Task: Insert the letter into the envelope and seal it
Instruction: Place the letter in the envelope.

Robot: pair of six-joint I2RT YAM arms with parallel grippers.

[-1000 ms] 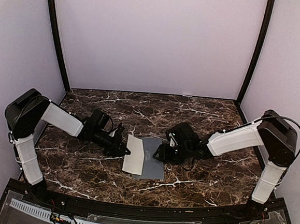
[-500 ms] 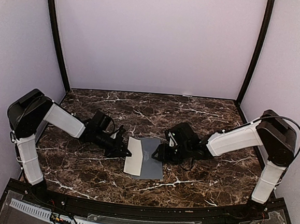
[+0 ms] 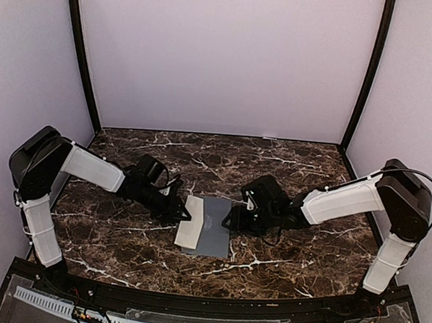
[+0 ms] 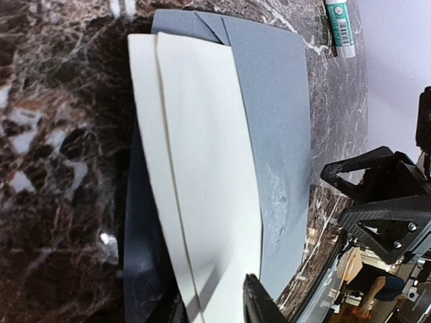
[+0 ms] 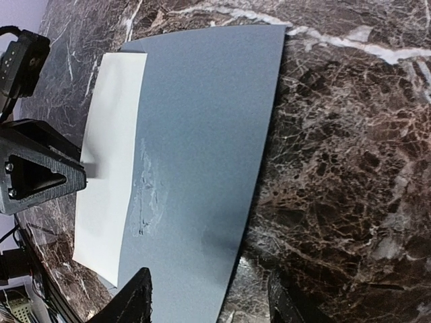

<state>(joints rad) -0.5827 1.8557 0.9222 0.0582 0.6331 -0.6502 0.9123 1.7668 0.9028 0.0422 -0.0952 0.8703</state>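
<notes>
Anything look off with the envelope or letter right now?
Yes: the envelope has a scuffed, wrinkled patch on its face, beside the edge of the letter. The letter is only partly in and sits at a slight angle.

Grey envelope (image 5: 202,168) on marble table (image 5: 350,175); cream letter (image 5: 108,168) partly out at its left edge

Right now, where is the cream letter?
In the top view, mid-table between the two arms: the letter sticks out of the envelope's left side, by the left fingers.
</notes>
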